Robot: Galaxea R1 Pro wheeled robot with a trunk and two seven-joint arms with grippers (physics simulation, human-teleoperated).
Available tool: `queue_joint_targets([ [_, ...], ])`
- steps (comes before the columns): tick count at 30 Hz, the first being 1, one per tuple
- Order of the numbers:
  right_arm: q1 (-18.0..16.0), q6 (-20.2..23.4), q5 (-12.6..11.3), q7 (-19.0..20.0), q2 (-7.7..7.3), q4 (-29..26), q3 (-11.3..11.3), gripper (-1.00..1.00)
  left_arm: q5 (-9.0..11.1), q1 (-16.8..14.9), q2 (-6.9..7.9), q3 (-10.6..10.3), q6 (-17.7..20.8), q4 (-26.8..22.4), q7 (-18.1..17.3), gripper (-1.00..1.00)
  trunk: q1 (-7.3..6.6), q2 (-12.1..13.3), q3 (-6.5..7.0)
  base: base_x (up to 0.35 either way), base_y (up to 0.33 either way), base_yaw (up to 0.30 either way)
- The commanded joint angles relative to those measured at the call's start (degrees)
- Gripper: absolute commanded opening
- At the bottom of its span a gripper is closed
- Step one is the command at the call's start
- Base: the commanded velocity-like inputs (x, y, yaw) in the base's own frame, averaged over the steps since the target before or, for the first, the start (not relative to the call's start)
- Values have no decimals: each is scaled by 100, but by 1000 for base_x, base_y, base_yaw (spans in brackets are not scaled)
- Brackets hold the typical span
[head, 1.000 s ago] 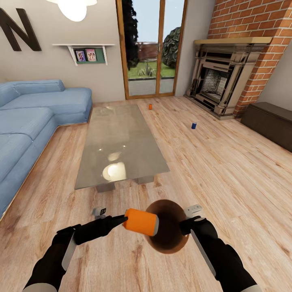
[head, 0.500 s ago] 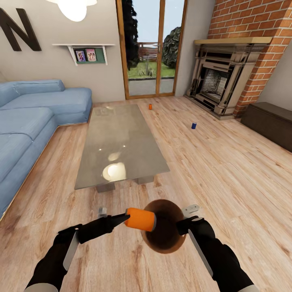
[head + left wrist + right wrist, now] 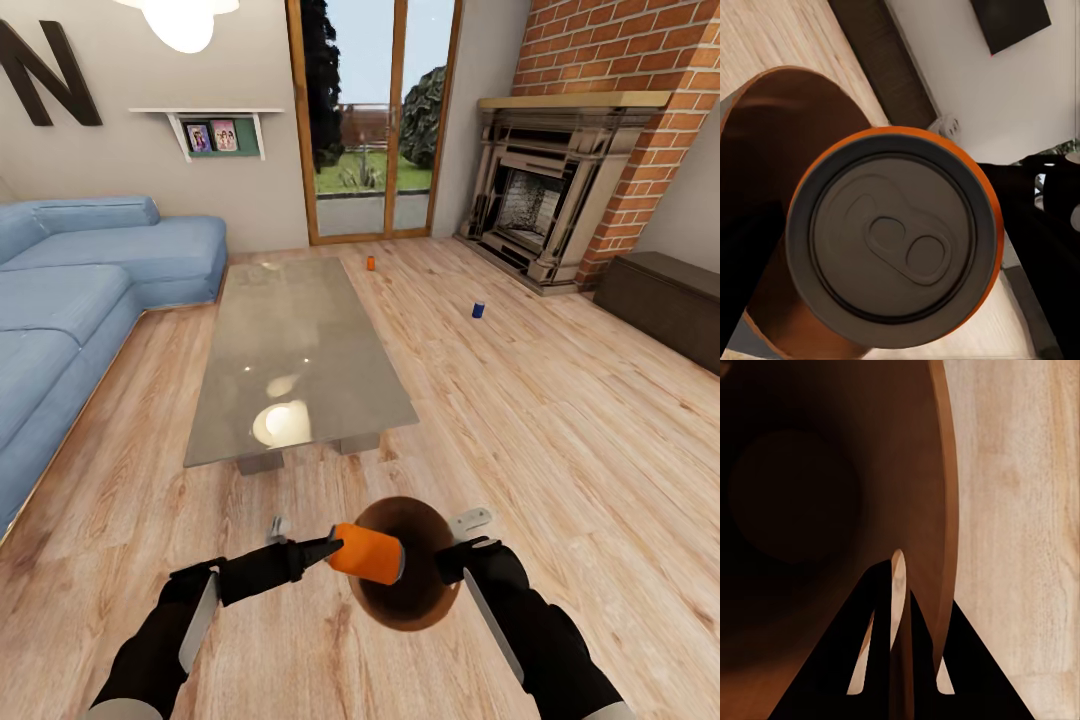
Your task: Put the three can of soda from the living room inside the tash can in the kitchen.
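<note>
**Status: First Can Held Over the Bucket Mouth; Two Cans Left on the Floor**

An orange can point(image 3: 366, 553) is held clenched in the left end effector point(image 3: 334, 547), lying on its side over the left rim of the tash can point(image 3: 412, 600). The tash can is carried off the floor, its rim pinched between the fingers of the right end effector point(image 3: 452, 560); in the right wrist view the rim point(image 3: 898, 607) is seen between the two fingers. In the left wrist view the can top point(image 3: 896, 236) is seen end-on beside the copper interior point(image 3: 791, 142).

No can is seen inside the tash can, so none is judged deposited. A second orange can point(image 3: 370, 263) stands on the floor beyond the far end of the glass surface point(image 3: 290, 350). The blue can point(image 3: 478, 310) stands on the floor between that surface and the fireplace point(image 3: 540, 200). Both are to be collected, and transport to the kitchen is outstanding.
</note>
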Motion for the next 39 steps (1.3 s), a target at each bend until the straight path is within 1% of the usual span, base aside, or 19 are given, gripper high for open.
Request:
queue_joint_targets([
  [1, 1, -3, -60, 27, 1, -1, -1, -100, -4, 0, -32, -8, -1, 4, -1, -100, 0, 0, 1, 0, 0, 0],
  [5, 0, -5, -62, 26, -1, 1, -1, -100, -6, 0, -69, -14, -1, 7, 152, -100, 0, 0, 1, 0, 0, 0],
  [6, 1, -5, -62, 27, -1, 1, -1, -100, -3, 0, -75, -14, -1, 8, 287, 100, 0, 0, 1, 0, 0, 0],
  [7, 1, -6, -60, 27, 0, 2, -1, -100, 5, 0, -81, -15, -4, 7, 441, 100, 0, 0, 1, 0, 0, 0],
  [10, 3, -5, -61, 29, 1, 2, -1, -100, 10, 0, -85, -34, -2, 1, 536, 100, 0, 0, 1, 0, 0, 0],
  [14, 1, -3, -61, 27, 1, 2, -1, -100, 23, 0, -82, -29, 1, -19, 476, 100, 0, 0, 1, 0, 0, 0],
  [16, 1, -2, -62, 31, 0, 2, -1, -100, 34, 0, -78, -21, 14, -29, 188, 100, 0, 0, 1, 0, 0, 0],
  [18, -1, -1, -62, 32, -1, 2, -1, -100, 42, 0, -48, -5, 26, -31, -385, 100, 0, 0, 1, 0, 0, 0],
  [19, -2, -1, -62, 32, -2, 2, -1, -100, 42, 0, -33, 0, 28, -28, -530, 100, 0, 0, 1, 0, 0, 0],
  [20, -2, 0, -62, 33, -4, 2, -1, -100, 42, 0, 65, 20, 32, -20, -895, 100, 0, 0, 1, 0, 0, 0],
  [24, -3, 0, -62, 37, -6, 2, -1, -100, 41, 0, 413, 75, 34, -3, -1198, 100, 0, 0, 1, 0, 0, 0],
  [25, -3, 0, -62, 40, -7, 2, -1, -100, 41, 0, 664, 151, 34, 12, -1345, 100, 0, 0, 1, 0, 0, 0],
  [26, -1, 0, -62, 40, -7, 2, -1, -100, 41, 0, 742, 185, 32, 31, -1419, 100, 0, 0, 1, 0, 0, 0],
  [27, -2, 0, -62, 41, -7, 2, -1, -100, 41, 0, 884, 266, 30, 94, -1598, 100, 0, 0, 1, 0, 0, 0],
  [30, 0, 0, -62, 45, -8, 2, -1, -100, 38, 0, 1093, 436, 26, 220, -1879, 100, 0, 0, 1, 0, 0, 0],
  [31, -1, 0, -62, 47, -8, 2, -1, -100, 36, 0, 1242, 563, 21, 306, -1998, 100, 0, 0, 1, 0, 0, 0],
  [32, 1, 0, -62, 48, -8, 2, -1, -100, 36, 0, 1315, 621, 18, 348, -2041, 100, 0, 0, 1, 0, 0, 0],
  [34, -1, 0, -62, 49, -8, 2, -1, -100, 29, 0, 1602, 787, 6, 534, -2141, 100, 0, 0, 1, 0, 0, 0],
  [39, -2, 0, -62, 50, -8, 2, -6, -100, 22, 0, 1945, 883, -163, 861, -2185, 100, 0, 0, 1, 0, 0, 0],
])
